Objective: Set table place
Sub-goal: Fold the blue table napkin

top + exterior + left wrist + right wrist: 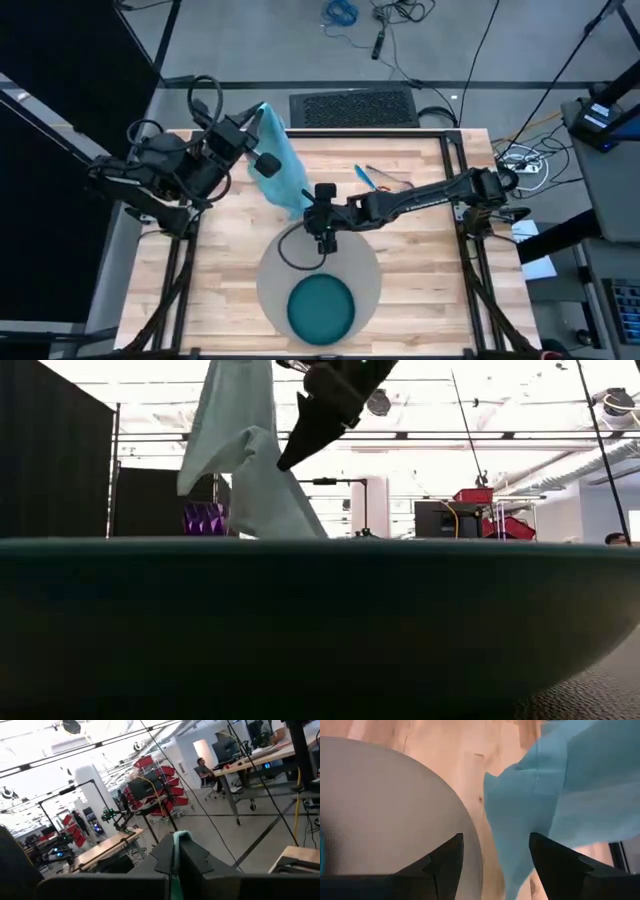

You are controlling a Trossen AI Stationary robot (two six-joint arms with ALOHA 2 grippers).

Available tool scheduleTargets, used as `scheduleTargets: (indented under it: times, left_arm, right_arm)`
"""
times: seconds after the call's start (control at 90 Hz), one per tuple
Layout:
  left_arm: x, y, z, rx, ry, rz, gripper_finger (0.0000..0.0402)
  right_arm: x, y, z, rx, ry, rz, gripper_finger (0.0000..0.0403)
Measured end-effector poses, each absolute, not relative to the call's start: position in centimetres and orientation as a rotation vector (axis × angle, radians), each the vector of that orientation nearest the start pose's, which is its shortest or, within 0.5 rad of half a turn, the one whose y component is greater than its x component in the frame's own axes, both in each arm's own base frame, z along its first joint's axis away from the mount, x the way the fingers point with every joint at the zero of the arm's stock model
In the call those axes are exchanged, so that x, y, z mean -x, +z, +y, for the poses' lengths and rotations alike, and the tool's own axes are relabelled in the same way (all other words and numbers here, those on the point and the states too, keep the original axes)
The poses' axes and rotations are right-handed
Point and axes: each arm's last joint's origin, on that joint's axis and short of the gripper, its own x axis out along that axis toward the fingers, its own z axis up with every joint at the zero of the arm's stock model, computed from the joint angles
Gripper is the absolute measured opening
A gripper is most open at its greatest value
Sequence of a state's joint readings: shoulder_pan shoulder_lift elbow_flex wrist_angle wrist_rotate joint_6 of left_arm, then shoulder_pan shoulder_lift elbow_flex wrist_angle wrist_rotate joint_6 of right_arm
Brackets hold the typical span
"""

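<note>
On the table (pixel 420 270), the round grey-beige mat (pixel 365 262) is taken as the landmark; it lies near the front edge, and the teal plate (pixel 321 307) is seated on its front half, so the centre of the place setting is already laid. Behind the mat and toward the left arm's side, the light-blue napkin (pixel 276 160) is held up off the wood, hanging in loose folds; it appears to be carried this way so that it can be spread or lowered beside the mat. Its upper corner is pinched in the closed jaws of the left gripper (pixel 262 162), high above the table's back left part. The right gripper (pixel 324 243) is stretched across to the mat's back rim, just beside the napkin's lower edge, with its jaws parted and nothing between them, probably to catch that hanging edge. Teal-handled cutlery (pixel 366 177) is left lying on bare planks behind the mat. A purple object in the room's background is seen only in the low view, behind the napkin. Open wood is available on both sides of the mat for laying the cloth flat.
</note>
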State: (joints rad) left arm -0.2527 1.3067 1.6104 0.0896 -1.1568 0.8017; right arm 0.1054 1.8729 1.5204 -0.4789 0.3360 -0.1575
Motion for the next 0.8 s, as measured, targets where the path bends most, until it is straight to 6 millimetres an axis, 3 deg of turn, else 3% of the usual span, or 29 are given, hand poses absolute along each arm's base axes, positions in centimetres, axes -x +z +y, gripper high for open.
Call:
scheduleTargets:
  times: [0.244, 0.489, 0.667, 0.8]
  left_arm:
    - [-23.8, 51.6, -4.0, -0.517, 0.95, 0.116, 0.0]
    - [-24.1, 50.7, -2.7, -0.573, 1.039, 0.252, 0.0]
    - [-24.1, 50.7, -2.5, -0.567, 1.054, 0.253, 0.0]
    - [-24.1, 50.8, -2.5, -0.538, 1.056, 0.231, 0.0]
  right_arm:
    - [-41.3, 25.9, 2.3, 0.329, -0.179, 0.82, 0.0188]
    - [-40.6, 28.1, 5.7, 0.336, -0.114, 0.708, 0.0187]
    - [-40.9, 28.7, 8.7, 0.379, -0.04, 0.585, 0.0187]
    - [-41.8, 28.0, 7.5, 0.426, -0.051, 0.581, 0.0187]
